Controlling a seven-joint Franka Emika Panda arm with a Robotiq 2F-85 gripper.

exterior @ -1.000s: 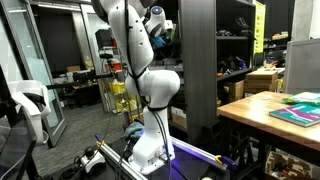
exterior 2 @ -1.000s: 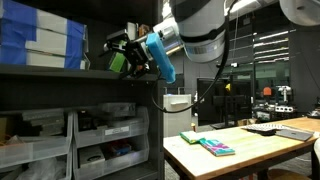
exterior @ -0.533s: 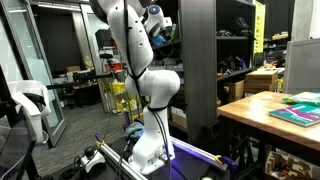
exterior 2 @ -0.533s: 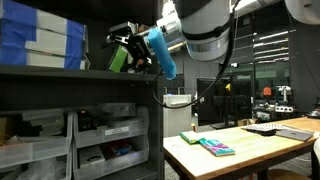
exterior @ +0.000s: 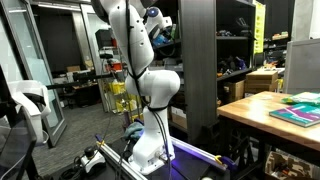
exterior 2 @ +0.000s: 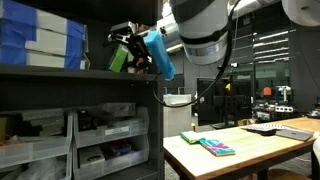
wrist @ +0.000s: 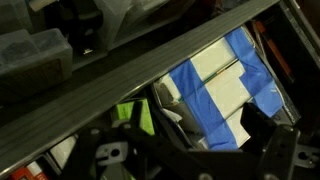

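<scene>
Black hand [exterior 2: 118, 50], jaws apart, hovers at metal shelf [exterior 2: 80, 72] beside boxy blue-white boxes [exterior 2: 40, 40].

Blue-and-white boxes [exterior 2: 38, 45] lie flat in stacked rows on the upper shelf [exterior 2: 70, 73], their faces banded in blue and white. A small bright green object [exterior 2: 118, 58] sits near them at the shelf's open end. Its shape is rectangular, like a box.
</scene>
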